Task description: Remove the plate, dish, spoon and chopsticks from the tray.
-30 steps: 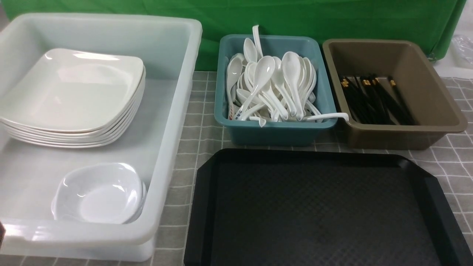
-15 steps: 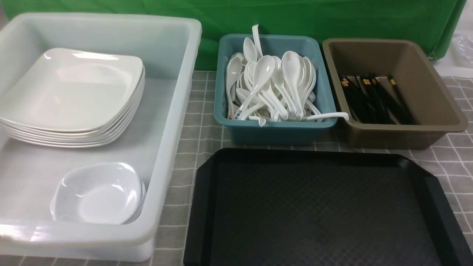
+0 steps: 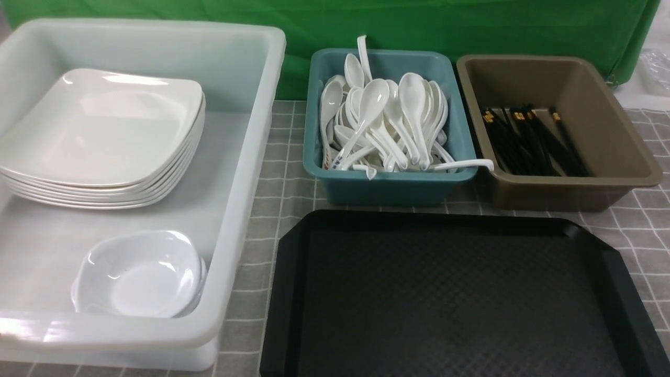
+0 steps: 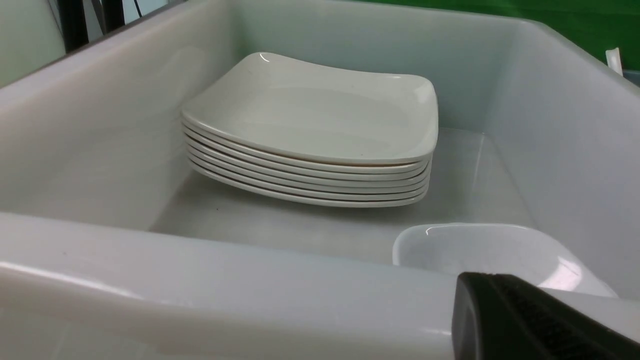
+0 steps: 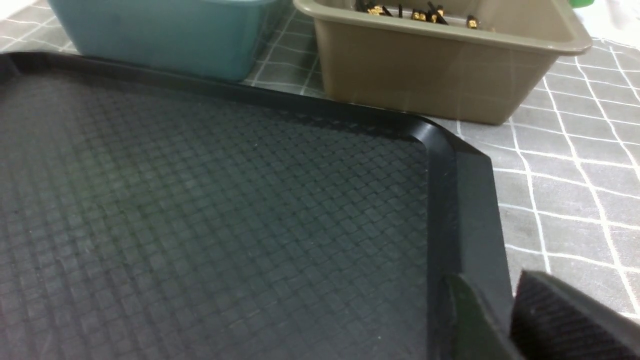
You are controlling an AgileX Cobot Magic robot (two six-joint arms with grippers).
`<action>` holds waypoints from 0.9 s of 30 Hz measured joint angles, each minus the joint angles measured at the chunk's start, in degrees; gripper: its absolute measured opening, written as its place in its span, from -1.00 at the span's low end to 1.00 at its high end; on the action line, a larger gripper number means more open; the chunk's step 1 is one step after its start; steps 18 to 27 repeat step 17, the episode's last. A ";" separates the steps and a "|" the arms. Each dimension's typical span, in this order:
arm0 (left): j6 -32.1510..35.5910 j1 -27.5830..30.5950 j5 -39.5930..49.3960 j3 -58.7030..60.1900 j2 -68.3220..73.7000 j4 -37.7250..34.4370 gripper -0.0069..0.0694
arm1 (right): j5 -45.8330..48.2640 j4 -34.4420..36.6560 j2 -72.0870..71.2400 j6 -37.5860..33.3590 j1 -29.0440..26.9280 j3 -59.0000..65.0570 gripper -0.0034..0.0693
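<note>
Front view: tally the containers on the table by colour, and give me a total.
Translucent white plastic tub: 1
Teal plastic bin: 1
Brown plastic bin: 1
Black textured plastic tray: 1
Total: 4

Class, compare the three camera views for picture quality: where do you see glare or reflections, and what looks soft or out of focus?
Front view: bright highlights on the top plate and white bin rim; tray matte, sharp. Left wrist view: small glints on the dish; the near bin rim and dark gripper finger are blurred. Right wrist view: sheen on the tray's corner; fingers out of focus.
</note>
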 joint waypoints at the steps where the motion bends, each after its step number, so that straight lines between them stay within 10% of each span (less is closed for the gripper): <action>1: 0.00 0.00 0.00 0.00 0.00 0.00 -0.79 | 0.00 0.00 0.00 0.00 0.00 0.00 -0.33; 27: 0.00 0.00 0.00 0.00 0.00 0.05 -0.79 | 0.00 0.00 0.00 0.02 0.00 0.00 -0.26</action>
